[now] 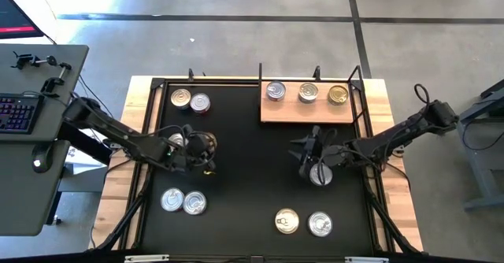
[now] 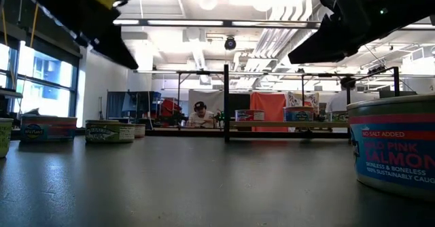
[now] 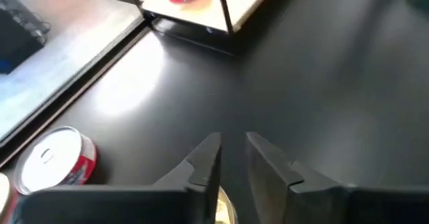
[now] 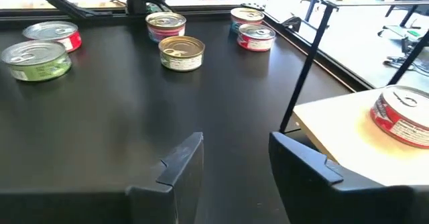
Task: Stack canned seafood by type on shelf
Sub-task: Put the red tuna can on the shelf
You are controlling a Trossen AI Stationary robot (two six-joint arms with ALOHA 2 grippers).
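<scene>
In the high view the wooden shelf (image 1: 307,112) lies at the table's far right with three tins standing on it, two silver-topped (image 1: 276,90) and one gold-topped (image 1: 338,94). Other tins stand in pairs on the black table. My left gripper (image 1: 209,146) (image 3: 233,150) hangs above the table's left middle, open by a narrow gap, next to a silver tin (image 1: 177,141). A gold-topped tin (image 4: 182,53) stands under it. My right gripper (image 1: 301,150) (image 4: 234,150) hovers right of centre, open and empty. A silver tin (image 1: 320,172) stands below its wrist.
Tin pairs stand at the far left (image 1: 190,100), the near left (image 1: 183,201) and the near right (image 1: 303,222). A thin black post frame (image 1: 261,82) edges the shelf. The big salmon tin (image 2: 394,149) sits close to the low camera. A person sits far behind the table.
</scene>
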